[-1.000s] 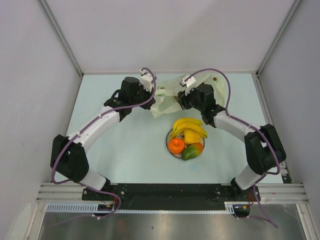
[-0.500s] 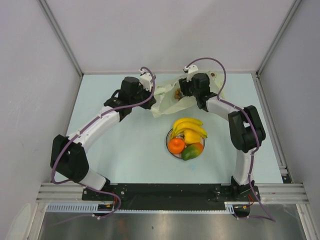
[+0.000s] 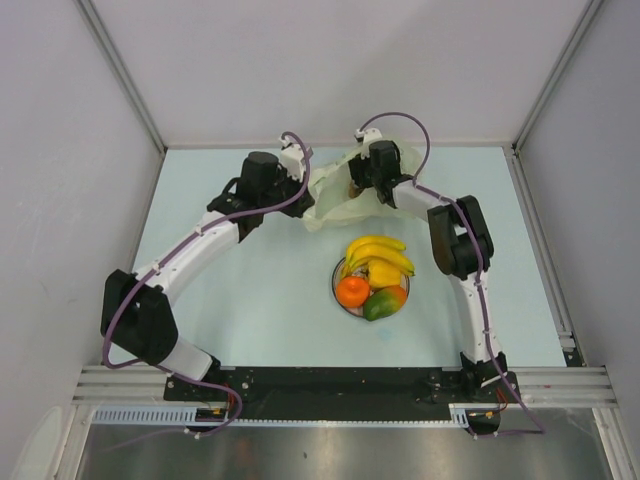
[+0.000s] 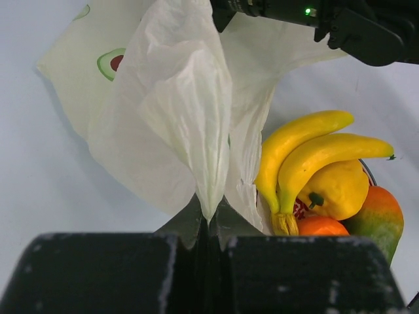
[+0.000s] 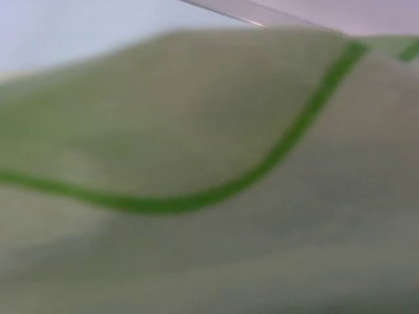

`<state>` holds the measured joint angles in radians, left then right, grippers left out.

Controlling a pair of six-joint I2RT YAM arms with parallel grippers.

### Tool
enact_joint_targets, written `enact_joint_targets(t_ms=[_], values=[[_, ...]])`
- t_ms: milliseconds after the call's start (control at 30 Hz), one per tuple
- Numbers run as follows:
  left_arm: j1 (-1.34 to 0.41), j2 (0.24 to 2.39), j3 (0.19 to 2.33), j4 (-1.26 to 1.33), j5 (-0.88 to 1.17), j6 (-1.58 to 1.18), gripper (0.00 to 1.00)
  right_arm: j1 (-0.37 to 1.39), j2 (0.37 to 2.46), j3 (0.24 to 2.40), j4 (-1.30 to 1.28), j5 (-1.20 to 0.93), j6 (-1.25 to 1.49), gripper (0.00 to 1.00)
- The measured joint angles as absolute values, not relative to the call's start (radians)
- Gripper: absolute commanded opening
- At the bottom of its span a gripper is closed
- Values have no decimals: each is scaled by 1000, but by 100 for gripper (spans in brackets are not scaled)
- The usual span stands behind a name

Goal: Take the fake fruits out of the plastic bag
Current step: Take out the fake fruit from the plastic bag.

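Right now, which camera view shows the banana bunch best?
Left wrist: the banana bunch is large and sharp, right beside the plastic bag. Top external shows it whole but small, on the plate. Right wrist shows only blurred bag fabric, no bananas.

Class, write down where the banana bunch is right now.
In the top view the banana bunch lies mid-table, between the plastic bag behind it and the orange in front.

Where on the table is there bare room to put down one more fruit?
Bare table lies between the left arm and the plate, and right of the right arm. It is crowded at the plastic bag, where both arms meet.
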<state>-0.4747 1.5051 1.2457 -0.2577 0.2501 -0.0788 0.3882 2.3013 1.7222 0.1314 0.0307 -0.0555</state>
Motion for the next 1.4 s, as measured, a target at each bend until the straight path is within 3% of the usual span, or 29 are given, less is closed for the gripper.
enact_joint_targets(t_ms=[67, 167, 200, 267, 433, 667, 933, 1400], values=[[-475, 1505, 1248, -258, 251, -79, 0, 387, 2328, 1755, 115, 28, -69, 36], [-475, 1506, 1252, -262, 256, -79, 0, 382, 2347, 1778, 105, 12, -82, 22], [-475, 1507, 1253, -262, 257, -79, 0, 381, 2347, 1778, 101, 2, -84, 9], [-475, 1512, 1258, -264, 258, -79, 0, 377, 2347, 1778, 100, -21, -88, 0], [-475, 1535, 1269, -264, 258, -79, 0, 373, 2279, 1733, 73, -110, -80, 0], [-475, 1570, 1289, -263, 257, -85, 0, 389, 1966, 1521, 108, -270, -83, 0], [-475, 1584, 1317, -261, 255, -97, 0, 432, 1777, 1441, 122, -366, -107, 0], [-473, 1584, 1319, -257, 210, -88, 0, 422, 1524, 1332, -155, -558, -206, 0]])
